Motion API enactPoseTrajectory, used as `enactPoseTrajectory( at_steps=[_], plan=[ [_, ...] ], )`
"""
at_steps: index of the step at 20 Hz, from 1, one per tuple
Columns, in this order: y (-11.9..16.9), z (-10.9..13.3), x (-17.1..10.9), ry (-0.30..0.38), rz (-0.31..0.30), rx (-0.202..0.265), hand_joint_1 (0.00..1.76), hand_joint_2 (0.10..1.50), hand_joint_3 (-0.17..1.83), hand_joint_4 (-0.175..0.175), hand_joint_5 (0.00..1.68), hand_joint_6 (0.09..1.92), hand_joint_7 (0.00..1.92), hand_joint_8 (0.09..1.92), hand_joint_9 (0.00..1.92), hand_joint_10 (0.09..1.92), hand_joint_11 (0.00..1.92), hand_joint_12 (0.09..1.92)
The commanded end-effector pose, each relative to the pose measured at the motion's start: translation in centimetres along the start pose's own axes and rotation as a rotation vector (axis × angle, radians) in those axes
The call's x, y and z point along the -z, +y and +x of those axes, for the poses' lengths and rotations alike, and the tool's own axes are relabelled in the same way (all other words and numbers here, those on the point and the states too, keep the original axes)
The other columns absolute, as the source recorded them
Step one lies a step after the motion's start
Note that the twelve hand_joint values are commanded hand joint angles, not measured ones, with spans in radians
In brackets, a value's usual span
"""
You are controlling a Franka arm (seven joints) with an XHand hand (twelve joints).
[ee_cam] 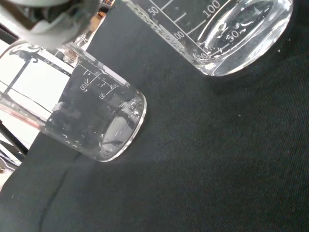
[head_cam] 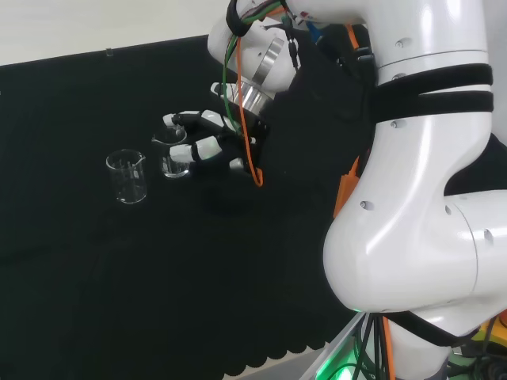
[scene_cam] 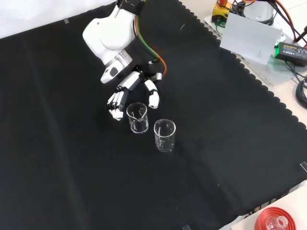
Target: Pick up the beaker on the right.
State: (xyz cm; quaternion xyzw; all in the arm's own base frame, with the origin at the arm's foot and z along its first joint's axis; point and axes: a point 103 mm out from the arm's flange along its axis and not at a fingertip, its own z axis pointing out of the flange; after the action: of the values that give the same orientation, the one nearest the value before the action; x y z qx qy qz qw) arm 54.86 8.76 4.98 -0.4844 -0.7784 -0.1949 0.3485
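Reaching with fingers (scene_cam: pixel 152 97) spread either side of the nearer beaker (scene_cam: pixel 137 117), the hand (scene_cam: pixel 132 88) should grip its slippery, fragile glass wall mid-height.

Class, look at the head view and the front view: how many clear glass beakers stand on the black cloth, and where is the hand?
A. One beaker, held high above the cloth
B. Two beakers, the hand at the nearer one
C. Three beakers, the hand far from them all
B: two beakers stand upright, and the hand has its fingers around the first beaker, while the second beaker stands apart.
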Motion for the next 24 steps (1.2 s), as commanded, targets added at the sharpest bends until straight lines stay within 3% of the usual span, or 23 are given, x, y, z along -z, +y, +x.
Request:
enactPoseTrajectory(
  at_steps=[1,24],
  plan=[
    [0.5,0.4,-0.6,0.0,0.007,0.012,0.72,0.5,0.6,-0.079,0.33,0.09,0.24,0.68,0.38,0.68,0.0,1.3],
    [0.9,-0.1,-1.5,0.057,-0.015,0.015,0.75,0.51,0.59,-0.075,0.38,0.09,0.28,0.68,0.42,0.67,0.0,1.33]
  ],
)
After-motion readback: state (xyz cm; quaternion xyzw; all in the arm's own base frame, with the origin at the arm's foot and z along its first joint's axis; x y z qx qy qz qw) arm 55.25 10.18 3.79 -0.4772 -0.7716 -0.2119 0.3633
